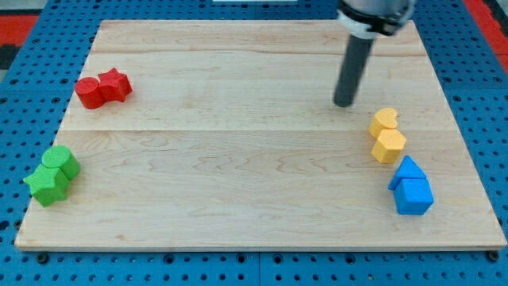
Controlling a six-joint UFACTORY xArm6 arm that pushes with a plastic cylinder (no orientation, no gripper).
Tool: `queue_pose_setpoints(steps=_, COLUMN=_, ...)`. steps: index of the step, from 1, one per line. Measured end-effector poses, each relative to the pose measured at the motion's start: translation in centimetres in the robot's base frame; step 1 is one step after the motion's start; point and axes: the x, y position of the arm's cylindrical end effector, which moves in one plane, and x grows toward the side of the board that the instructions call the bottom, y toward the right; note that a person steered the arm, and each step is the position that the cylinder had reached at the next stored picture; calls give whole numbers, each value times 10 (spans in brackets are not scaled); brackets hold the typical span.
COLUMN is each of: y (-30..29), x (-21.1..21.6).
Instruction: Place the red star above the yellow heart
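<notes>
The red star (116, 84) lies near the board's upper left, touching a red cylinder (90, 93) on its left. The yellow heart (385, 121) lies near the view's right edge of the board, just above a yellow hexagon (388, 146). My tip (344, 103) is low over the board to the left of the yellow heart and slightly higher in the view, a short gap apart from it. The tip is far to the right of the red star.
A green cylinder (61, 161) and a green star (46, 184) sit together at the board's lower left. A blue triangle (408, 169) and a blue cube (413, 195) sit at the lower right, below the yellow hexagon. The wooden board (238, 159) lies on a blue pegboard.
</notes>
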Motion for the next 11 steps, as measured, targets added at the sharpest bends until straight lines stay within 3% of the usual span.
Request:
queue_pose_setpoints(steps=2, y=-159, x=-128)
queue_pose_setpoints(steps=4, y=-391, x=-126)
queue_pose_setpoints(steps=7, y=-410, x=-89)
queue_pose_setpoints(steps=9, y=-410, x=61)
queue_pose_setpoints(steps=11, y=-383, x=15)
